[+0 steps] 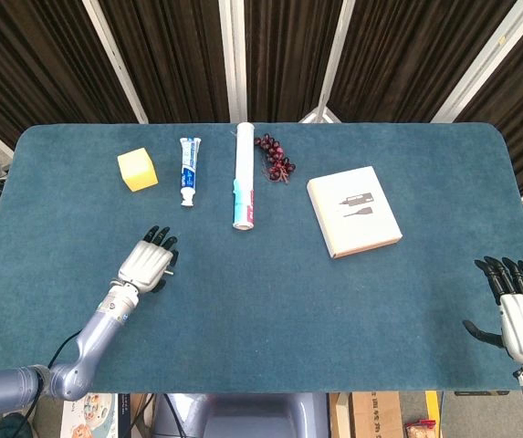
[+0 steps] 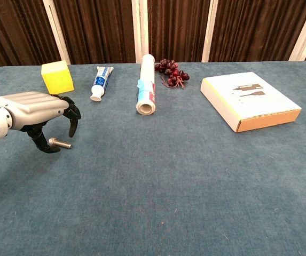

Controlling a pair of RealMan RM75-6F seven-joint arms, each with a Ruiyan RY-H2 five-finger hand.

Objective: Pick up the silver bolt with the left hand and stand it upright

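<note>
Left hand (image 2: 35, 114) over flat silver bolt (image 2: 60, 143)

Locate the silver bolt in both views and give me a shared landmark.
Head view: not visible, hidden beneath the left hand.
Chest view: silver bolt lies flat at lower left, under the left hand's curled fingers.
Shared landmark: the yellow cube, just beyond that hand.

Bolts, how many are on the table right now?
1. The silver bolt lies on its side on the blue table, under the curled fingers of the left hand. Others could be hidden beneath that hand.
</note>
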